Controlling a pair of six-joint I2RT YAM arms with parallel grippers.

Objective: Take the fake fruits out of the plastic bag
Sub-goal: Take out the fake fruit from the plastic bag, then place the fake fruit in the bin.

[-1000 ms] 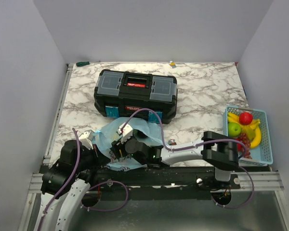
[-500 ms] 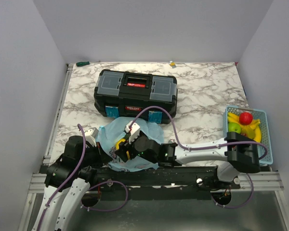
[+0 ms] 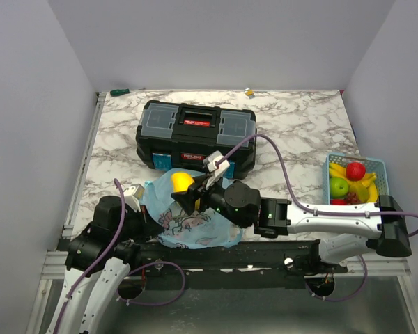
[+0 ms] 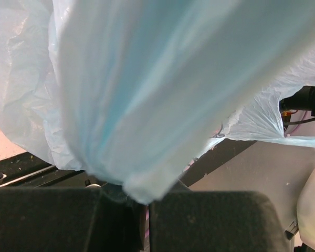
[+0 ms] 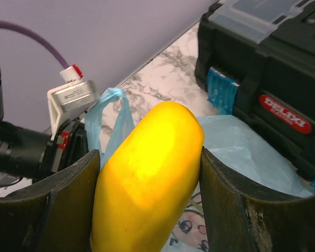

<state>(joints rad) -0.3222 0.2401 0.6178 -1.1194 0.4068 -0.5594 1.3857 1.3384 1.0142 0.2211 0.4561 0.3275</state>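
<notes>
— What is the right tool [image 5: 147,205] holding?
— Its jaws stand wide, clamped on a yellow fake fruit [image 5: 147,157] over the plastic bag [image 3: 195,226].
— And the left tool [image 4: 146,210]?
— Pinched together on a fold of the bag, which lies beneath both tools on the marble surface [image 3: 292,132], near the black toolbox [image 3: 195,136].

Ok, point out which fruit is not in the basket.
The yellow fruit, clamped between the fingers of the right gripper over the plastic bag. The other fruits all lie in the light-blue basket.
</notes>
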